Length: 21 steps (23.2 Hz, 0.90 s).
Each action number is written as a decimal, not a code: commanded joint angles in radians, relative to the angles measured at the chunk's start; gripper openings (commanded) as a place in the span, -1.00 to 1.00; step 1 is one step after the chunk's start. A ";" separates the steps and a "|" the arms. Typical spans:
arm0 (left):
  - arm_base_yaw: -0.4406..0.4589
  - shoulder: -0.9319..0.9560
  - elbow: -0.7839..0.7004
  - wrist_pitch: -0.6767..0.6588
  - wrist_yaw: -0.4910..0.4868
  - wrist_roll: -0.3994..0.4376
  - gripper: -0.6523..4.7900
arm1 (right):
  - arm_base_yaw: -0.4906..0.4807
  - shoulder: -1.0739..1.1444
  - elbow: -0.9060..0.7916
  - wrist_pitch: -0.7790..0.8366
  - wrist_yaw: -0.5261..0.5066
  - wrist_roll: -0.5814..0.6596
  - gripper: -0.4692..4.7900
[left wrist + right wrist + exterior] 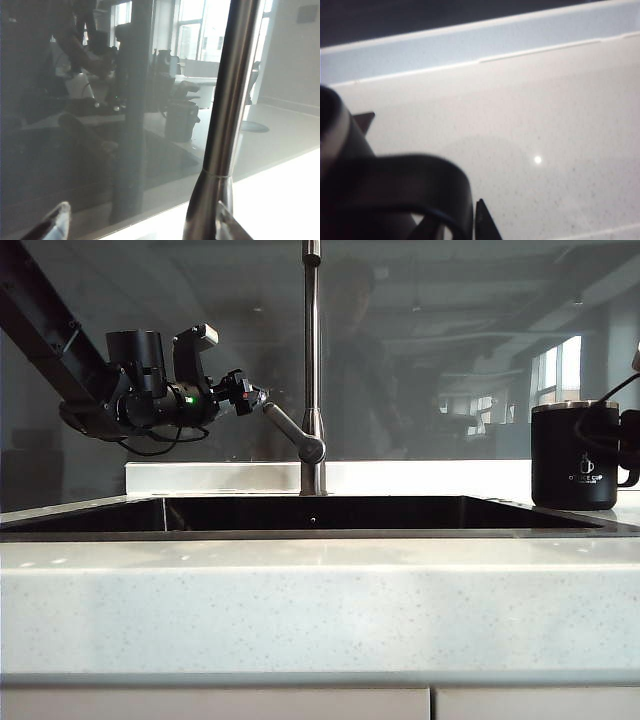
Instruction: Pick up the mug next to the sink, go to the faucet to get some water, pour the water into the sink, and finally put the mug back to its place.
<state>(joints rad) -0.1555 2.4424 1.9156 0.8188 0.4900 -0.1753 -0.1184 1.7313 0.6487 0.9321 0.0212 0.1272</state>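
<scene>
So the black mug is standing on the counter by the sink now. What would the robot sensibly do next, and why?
Probably close the right gripper on the mug's handle. The mug stands upright on the counter right of the sink, and the gripper's fingers sit at its handle, still partly open. The left gripper waits open by the faucet lever.

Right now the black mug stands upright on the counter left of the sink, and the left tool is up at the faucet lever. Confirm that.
One part is wrong: the black mug stands upright on the counter right of the sink, not left, as the exterior view shows. The rest holds: the left tool is at the faucet lever.
</scene>
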 commanded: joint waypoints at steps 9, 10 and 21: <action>-0.001 -0.005 0.002 0.012 0.003 -0.001 0.59 | 0.002 -0.048 -0.018 0.007 0.002 0.004 -0.40; -0.001 -0.005 0.002 0.011 0.003 -0.001 0.59 | 0.002 -0.060 -0.026 0.006 0.002 0.004 -0.40; -0.001 -0.005 0.002 0.005 0.003 0.000 0.59 | 0.008 -0.289 -0.216 0.006 0.002 0.036 -0.40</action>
<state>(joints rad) -0.1566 2.4424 1.9144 0.8116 0.4900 -0.1753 -0.1112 1.4704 0.4450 0.9211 0.0219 0.1406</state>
